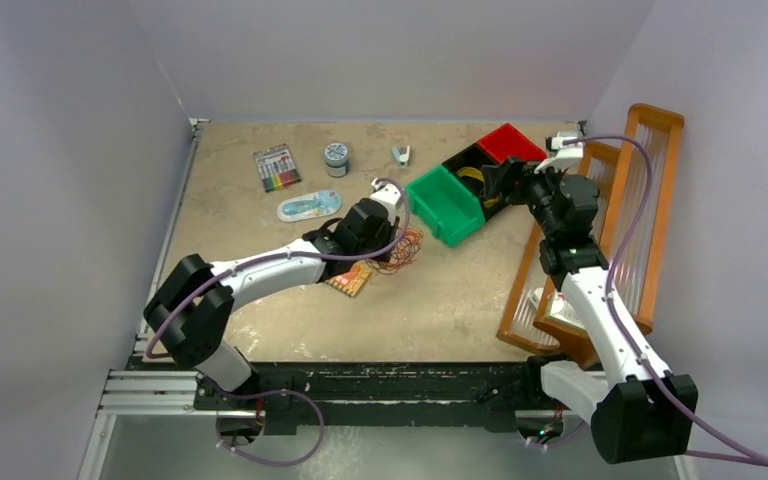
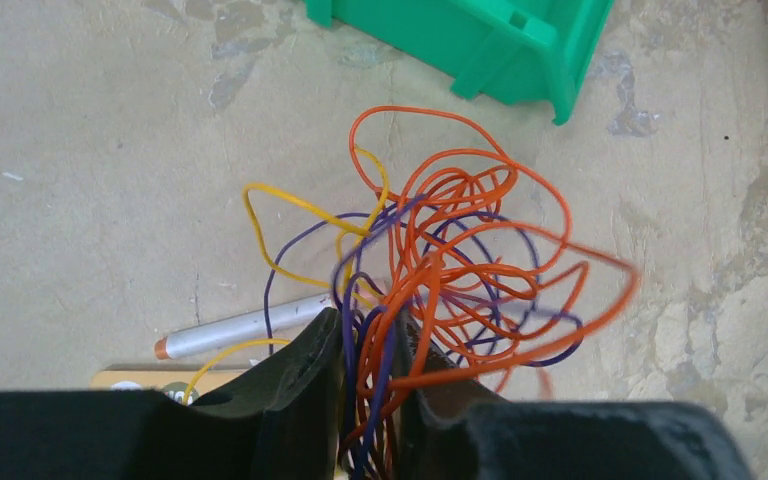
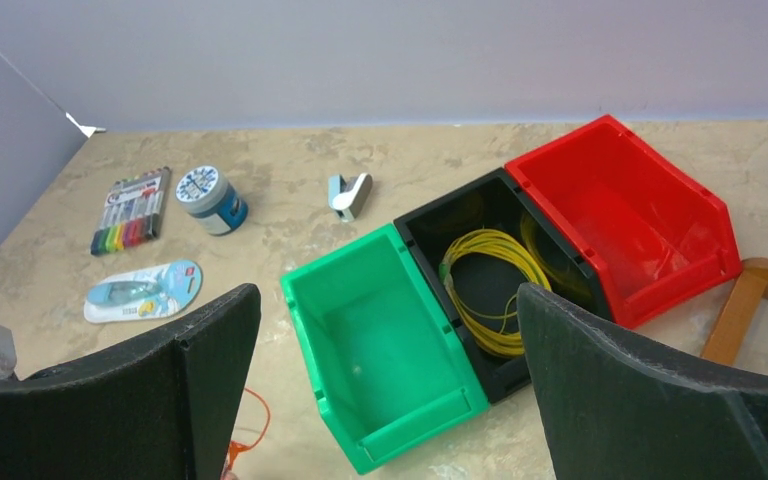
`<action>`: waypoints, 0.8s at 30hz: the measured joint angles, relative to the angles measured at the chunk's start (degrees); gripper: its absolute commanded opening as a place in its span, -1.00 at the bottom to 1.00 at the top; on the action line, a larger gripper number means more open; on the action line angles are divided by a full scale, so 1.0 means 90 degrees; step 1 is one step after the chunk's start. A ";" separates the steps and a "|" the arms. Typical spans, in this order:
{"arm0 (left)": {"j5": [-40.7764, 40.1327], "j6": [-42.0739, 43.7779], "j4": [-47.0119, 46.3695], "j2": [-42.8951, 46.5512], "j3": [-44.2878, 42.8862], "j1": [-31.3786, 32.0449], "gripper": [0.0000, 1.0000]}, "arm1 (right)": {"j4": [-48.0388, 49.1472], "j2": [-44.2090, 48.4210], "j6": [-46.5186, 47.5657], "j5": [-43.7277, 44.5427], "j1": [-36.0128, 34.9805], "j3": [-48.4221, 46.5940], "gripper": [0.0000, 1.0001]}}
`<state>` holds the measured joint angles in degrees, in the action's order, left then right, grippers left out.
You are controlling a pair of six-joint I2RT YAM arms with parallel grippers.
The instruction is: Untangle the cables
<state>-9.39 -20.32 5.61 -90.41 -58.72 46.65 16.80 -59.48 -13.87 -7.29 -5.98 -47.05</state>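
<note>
Beige worktop [image 1: 440,300] carries a green bin [image 3: 380,350], black bin [image 3: 415,240] and red bin [image 3: 620,220] near its far right corner; the right gripper [image 3: 388,295] hangs over them, jaws wide apart, empty. Mid-worktop, the left gripper [image 2: 370,330] pinches a bunch of the cables [image 2: 428,275], the tangle fanning out just beyond its fingertips [image 2: 310,350]

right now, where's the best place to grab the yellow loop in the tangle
Take the yellow loop at its outer bend, coming from above on the side away from the orange strands. There it runs alone, clear of the tangle pinched in the left gripper.
</note>
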 measured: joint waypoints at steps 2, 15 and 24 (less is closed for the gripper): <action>0.0000 -0.0005 -0.0170 -0.0015 0.0126 -0.0002 -0.37 | 0.0056 0.0000 0.0000 -0.0046 0.0000 0.0102 0.99; -0.0648 -0.0007 -0.0459 0.0340 0.0372 -0.0024 0.09 | 0.0136 -0.0015 -0.0182 -0.0170 -0.0002 0.0282 0.99; -0.1049 -0.0260 -0.0389 0.1304 0.0374 -0.0527 0.11 | 0.0294 -0.0398 -0.0447 -0.0284 -0.0002 0.0277 0.99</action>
<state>-18.83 -22.65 2.11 -78.67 -55.35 41.91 19.44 -63.07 -17.89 -9.85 -6.00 -44.56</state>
